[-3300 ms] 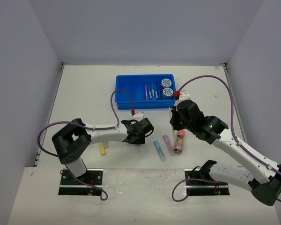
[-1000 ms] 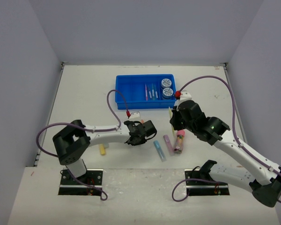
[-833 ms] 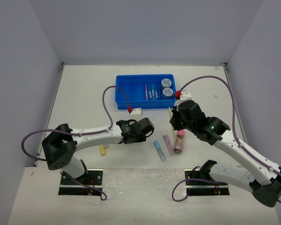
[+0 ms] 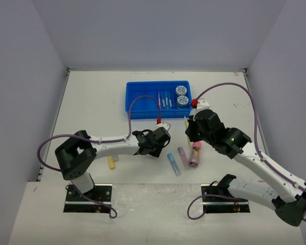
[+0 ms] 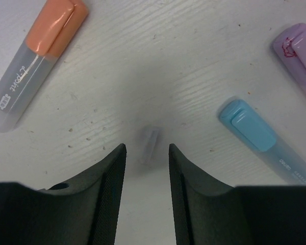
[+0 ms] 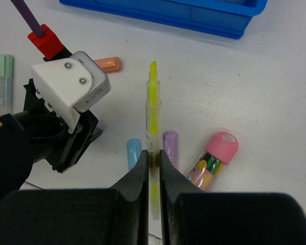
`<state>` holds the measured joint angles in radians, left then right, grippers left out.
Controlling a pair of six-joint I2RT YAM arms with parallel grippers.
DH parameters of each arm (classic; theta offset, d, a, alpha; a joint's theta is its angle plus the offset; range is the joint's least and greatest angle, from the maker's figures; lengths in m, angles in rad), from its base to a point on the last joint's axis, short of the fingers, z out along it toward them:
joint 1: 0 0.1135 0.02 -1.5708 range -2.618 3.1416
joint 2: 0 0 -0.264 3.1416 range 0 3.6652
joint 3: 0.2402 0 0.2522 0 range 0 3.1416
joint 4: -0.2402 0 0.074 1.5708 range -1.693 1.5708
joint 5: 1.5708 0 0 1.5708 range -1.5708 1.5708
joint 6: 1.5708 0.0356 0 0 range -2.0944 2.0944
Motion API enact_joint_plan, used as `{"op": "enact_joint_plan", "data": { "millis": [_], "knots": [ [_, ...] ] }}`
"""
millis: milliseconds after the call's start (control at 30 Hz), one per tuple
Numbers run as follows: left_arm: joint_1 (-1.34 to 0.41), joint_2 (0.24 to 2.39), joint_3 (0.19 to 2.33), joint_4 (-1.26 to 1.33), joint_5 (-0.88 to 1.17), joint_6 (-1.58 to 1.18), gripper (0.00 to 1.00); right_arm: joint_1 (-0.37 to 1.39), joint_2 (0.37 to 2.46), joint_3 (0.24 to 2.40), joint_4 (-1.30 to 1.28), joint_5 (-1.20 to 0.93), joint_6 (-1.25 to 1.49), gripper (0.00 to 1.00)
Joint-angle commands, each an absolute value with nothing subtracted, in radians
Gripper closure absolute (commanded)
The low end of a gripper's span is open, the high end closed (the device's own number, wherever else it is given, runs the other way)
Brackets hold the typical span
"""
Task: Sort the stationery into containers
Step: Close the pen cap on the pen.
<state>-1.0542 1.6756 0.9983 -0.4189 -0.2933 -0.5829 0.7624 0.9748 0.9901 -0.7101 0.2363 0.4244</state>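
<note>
From above, the bright blue plastic tray (image 4: 143, 99) sits beyond the low left gripper (image 4: 159, 144), jaws hard to make out. Its wrist view shows them apart, straddling a small pale lilac cap (image 5: 150, 144), likely to pinch it. The right wrist view shows the right gripper (image 6: 153, 155) clamping an uncapped yellow clear-barrelled highlighter (image 6: 152, 107), tail showing below the grip.

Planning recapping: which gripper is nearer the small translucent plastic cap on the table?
Left: the left gripper straddles the small translucent cap; right gripper hovers apart, gripping a yellow highlighter.
</note>
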Motion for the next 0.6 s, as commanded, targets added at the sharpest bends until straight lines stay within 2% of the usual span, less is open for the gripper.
{"op": "enact_joint_plan", "data": {
  "millis": [0,200,300,433,467,567],
  "knots": [
    [-1.051,1.685,0.976,-0.339,-0.232,-0.557,0.59,0.759,0.977,1.002,-0.703,0.25,0.41,1.0],
    [-1.051,1.738,0.983,-0.347,-0.255,-0.557,0.6,0.759,0.976,1.005,-0.705,0.25,0.408,1.0],
    [-1.051,1.763,0.987,-0.353,-0.272,-0.554,0.66,0.759,0.977,1.005,-0.704,0.25,0.408,1.0],
    [-1.052,1.789,0.988,-0.362,-0.268,-0.555,0.83,0.759,0.979,1.006,-0.706,0.25,0.408,1.0],
    [-1.052,1.791,0.982,-0.363,-0.26,-0.558,0.9,0.759,0.977,1.006,-0.706,0.25,0.408,1.0],
    [-1.051,1.788,0.964,-0.365,-0.25,-0.568,1.0,0.759,0.978,1.008,-0.706,0.251,0.409,1.0]
  ]
}}
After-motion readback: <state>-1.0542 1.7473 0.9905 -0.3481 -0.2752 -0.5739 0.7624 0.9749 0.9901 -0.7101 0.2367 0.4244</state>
